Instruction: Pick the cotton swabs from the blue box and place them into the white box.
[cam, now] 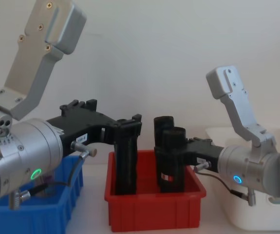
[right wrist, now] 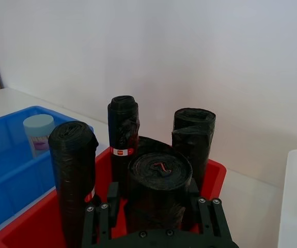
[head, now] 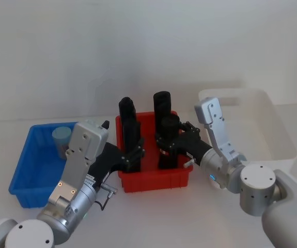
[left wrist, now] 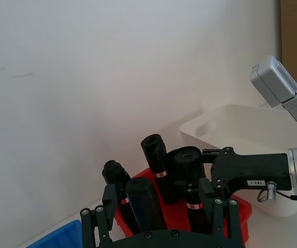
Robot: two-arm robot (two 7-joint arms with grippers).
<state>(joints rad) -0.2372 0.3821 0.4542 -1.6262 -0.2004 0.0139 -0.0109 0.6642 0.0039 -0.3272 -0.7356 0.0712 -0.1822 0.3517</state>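
One cotton swab jar (head: 61, 138) with a pale blue lid stands upright in the blue box (head: 21, 155), and the right wrist view shows this jar (right wrist: 38, 132) too. Neither gripper is at it. Both reach into the red bin (head: 156, 181) of black rolls. My left gripper (head: 134, 155) is open, its fingers straddling the front left roll (cam: 125, 161). Closing on the front right roll (right wrist: 158, 181) is my right gripper (head: 169, 147). At the right stands the white box (head: 282, 134), with nothing visible inside.
Two more black rolls (head: 126, 108) (head: 162, 103) stand at the back of the red bin, between the blue box and the white box. A white wall rises close behind the table. My two arms nearly meet over the red bin.
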